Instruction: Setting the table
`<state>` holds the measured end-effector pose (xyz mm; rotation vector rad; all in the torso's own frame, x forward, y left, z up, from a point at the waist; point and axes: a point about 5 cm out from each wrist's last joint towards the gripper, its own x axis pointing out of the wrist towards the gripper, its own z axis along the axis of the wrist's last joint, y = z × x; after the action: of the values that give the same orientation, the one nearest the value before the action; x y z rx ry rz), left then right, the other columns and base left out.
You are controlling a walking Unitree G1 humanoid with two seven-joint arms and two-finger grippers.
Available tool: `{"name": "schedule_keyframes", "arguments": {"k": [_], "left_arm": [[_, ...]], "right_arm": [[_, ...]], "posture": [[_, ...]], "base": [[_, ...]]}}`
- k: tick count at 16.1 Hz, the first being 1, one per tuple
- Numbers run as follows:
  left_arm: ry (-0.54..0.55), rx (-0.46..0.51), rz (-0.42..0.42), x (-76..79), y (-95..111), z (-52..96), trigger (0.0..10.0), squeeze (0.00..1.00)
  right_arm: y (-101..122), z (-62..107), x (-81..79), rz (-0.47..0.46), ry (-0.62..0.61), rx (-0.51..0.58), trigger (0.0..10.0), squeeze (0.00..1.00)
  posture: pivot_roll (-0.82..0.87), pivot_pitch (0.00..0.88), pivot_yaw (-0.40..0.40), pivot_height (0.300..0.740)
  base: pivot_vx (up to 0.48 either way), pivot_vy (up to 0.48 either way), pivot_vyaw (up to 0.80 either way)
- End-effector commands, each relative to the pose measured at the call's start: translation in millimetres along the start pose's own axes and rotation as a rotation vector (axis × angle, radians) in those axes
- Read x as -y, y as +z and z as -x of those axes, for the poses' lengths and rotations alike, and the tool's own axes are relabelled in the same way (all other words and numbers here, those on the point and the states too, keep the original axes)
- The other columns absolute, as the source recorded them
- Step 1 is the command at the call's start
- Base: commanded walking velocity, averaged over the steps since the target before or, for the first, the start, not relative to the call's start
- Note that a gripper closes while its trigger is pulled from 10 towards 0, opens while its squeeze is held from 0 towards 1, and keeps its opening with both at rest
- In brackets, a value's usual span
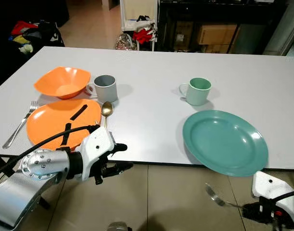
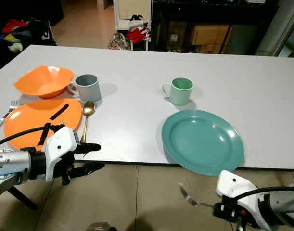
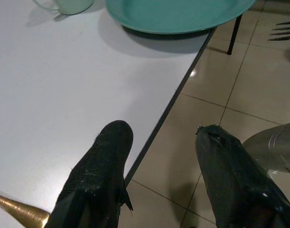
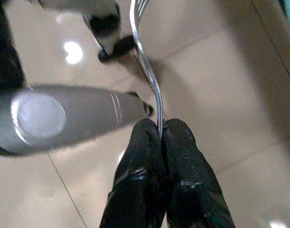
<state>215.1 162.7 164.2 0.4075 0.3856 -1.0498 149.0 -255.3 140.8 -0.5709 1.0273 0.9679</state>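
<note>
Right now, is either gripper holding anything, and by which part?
The right gripper holds a silver fork by the end of its handle, pinched between its fingers just off the table edge. The left gripper is open and empty.

I see open tabletop (image 1: 151, 115) between the orange plate (image 1: 55, 122) with its gold spoon (image 1: 106, 109) and the teal plate (image 1: 224, 141). The teal plate overhangs the near edge. Two mugs (image 1: 105, 88) (image 1: 198, 91) stand behind.
</note>
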Motion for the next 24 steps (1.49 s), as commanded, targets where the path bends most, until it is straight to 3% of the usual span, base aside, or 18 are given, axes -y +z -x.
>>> {"name": "schedule_keyframes", "arguments": {"k": [1, 9, 16, 17, 19, 21, 22, 24], "left_arm": [[-0.011, -0.008, -0.013, 1.8, 1, 0.0, 10.0, 0.00], [0.005, -0.011, -0.031, 0.4, 1, -0.6, 10.0, 0.00], [0.013, -0.012, -0.049, 0.8, 0, -1.9, 10.0, 0.00], [0.016, -0.012, -0.053, 0.1, 1, -1.7, 10.0, 0.00], [0.018, -0.014, -0.055, -0.7, 0, -1.2, 10.0, 0.00], [0.021, -0.014, -0.059, -2.5, 1, -1.3, 10.0, 0.00], [0.022, -0.009, -0.059, -2.1, 2, -2.6, 10.0, 0.00], [0.020, -0.003, -0.051, -0.7, 2, -5.0, 10.0, 0.00]], "right_arm": [[0, 1.8, 4.1, 0.023, -0.027, -0.016, 10.0, 0.00], [8, -3.9, 40.2, 0.097, -0.274, -0.004, 10.0, 0.00], [15, -13.4, 43.6, 0.110, -0.299, 0.040, 10.0, 0.00], [28, -14.2, 39.7, 0.118, -0.272, 0.140, 10.0, 0.00], [39, -13.6, 34.8, 0.118, -0.235, 0.228, 10.0, 0.00], [66, -12.7, 25.5, 0.101, -0.158, 0.418, 10.0, 0.00], [83, -9.8, 30.7, 0.064, -0.200, 0.539, 10.0, 0.00], [100, -7.7, 47.4, 0.011, -0.334, 0.631, 10.0, 0.00]], "posture": [[0.13, 0.000, 0.012, 0.740], [0.14, 0.000, 0.004, 0.740], [0.15, 0.000, 0.004, 0.740], [0.15, 0.000, 0.007, 0.740], [0.15, 0.000, 0.008, 0.740], [0.15, 0.000, 0.011, 0.740], [0.15, 0.000, 0.015, 0.740], [0.14, 0.000, 0.017, 0.740]], "base": [[0.000, 0.000, 0.00], [0.000, 0.000, 0.00], [0.000, 0.000, 0.00], [0.000, 0.000, 0.00], [0.000, 0.000, 0.00], [0.000, 0.000, 0.00], [0.000, 0.000, 0.00], [0.000, 0.000, 0.00]]}}
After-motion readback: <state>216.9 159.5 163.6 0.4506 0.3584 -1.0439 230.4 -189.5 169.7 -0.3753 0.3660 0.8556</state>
